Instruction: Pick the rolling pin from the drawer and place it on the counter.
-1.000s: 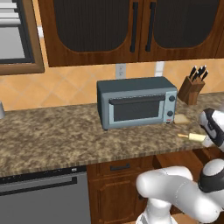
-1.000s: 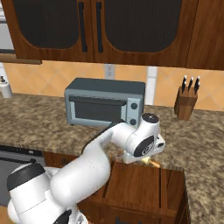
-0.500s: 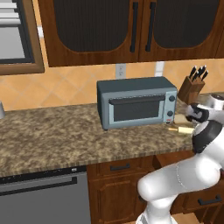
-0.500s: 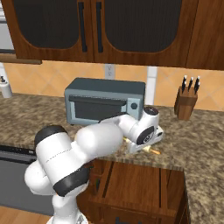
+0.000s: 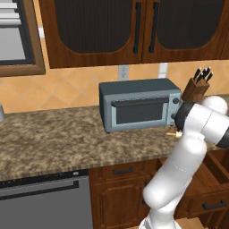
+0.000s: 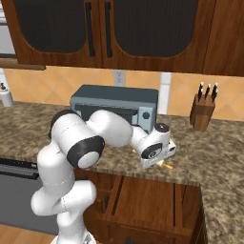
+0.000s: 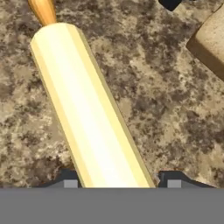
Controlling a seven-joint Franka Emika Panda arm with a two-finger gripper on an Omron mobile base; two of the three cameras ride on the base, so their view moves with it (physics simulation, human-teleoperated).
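gripping the rolling pin (image 7: pixel 89 113), the hand (image 7: pixel 118 181) has its two dark fingertips (image 7: pixel 70 180) pressed against either side of the pale yellow barrel, closed snugly on it. from the hand view the pin runs away from the fingertips at a slant, its orange-tan handle at the far end, and it lies low over the speckled worktop (image 7: pixel 166 109); whether it rests on the stone or hangs just above it i cannot tell. a corner of a slice of bread (image 7: pixel 210 43) sits off to one side, apart from the pin.

from the right base view the hand (image 6: pixel 159 159) is down near the front edge of the worktop (image 6: pixel 219 147), just in front of the toaster oven (image 6: pixel 114 107), with a short yellow end of the rolling pin (image 6: pixel 167 166) poking out beside it. below it the drawer (image 6: pixel 147 205) stands pulled out, its reddish-brown box open under the worktop edge. a knife block (image 6: pixel 201 112) stands further back toward the wall, well apart from the hand.

from the left base view the white arm hides most of the hand, and a small yellow tip of the pin (image 5: pixel 172 133) shows beside the toaster oven (image 5: pixel 138 107), with the knife block (image 5: pixel 195 89) behind.
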